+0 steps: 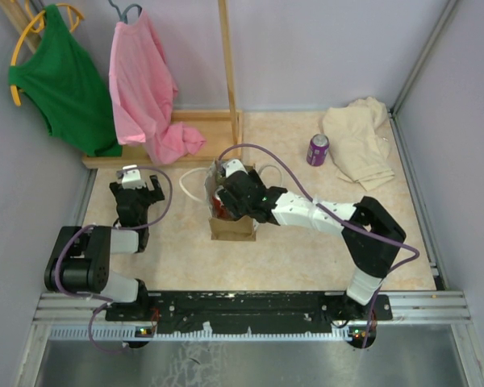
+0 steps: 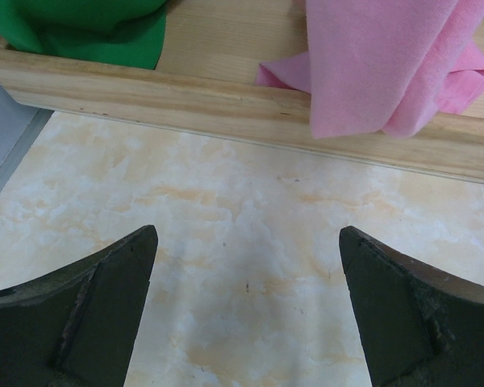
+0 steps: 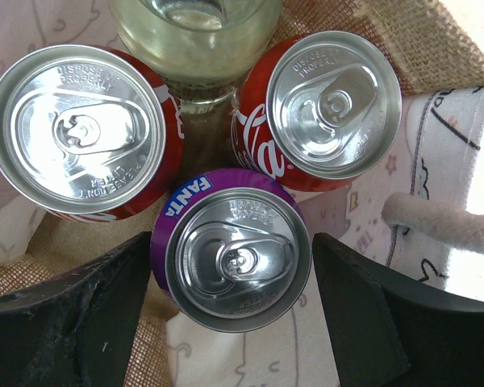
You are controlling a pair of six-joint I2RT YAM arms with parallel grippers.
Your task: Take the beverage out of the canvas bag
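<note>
Straight ahead of the left jaws a wooden rack base (image 2: 185, 101) runs across. A green shirt (image 2: 89, 28) hangs onto it ahead-left, and a pink shirt (image 2: 387, 64) spills over it ahead-right. There's marbled tabletop (image 2: 242, 210) between them. A crumpled cream cloth (image 1: 359, 141) sits well apart from the right jaws, by the far right corner.

We look from overhead at six o'clock; right wrist peers close into the canvas bag (image 3: 444, 56); left wrist faces the pink shirt (image 2: 387, 64) at twelve o'clock.
</note>
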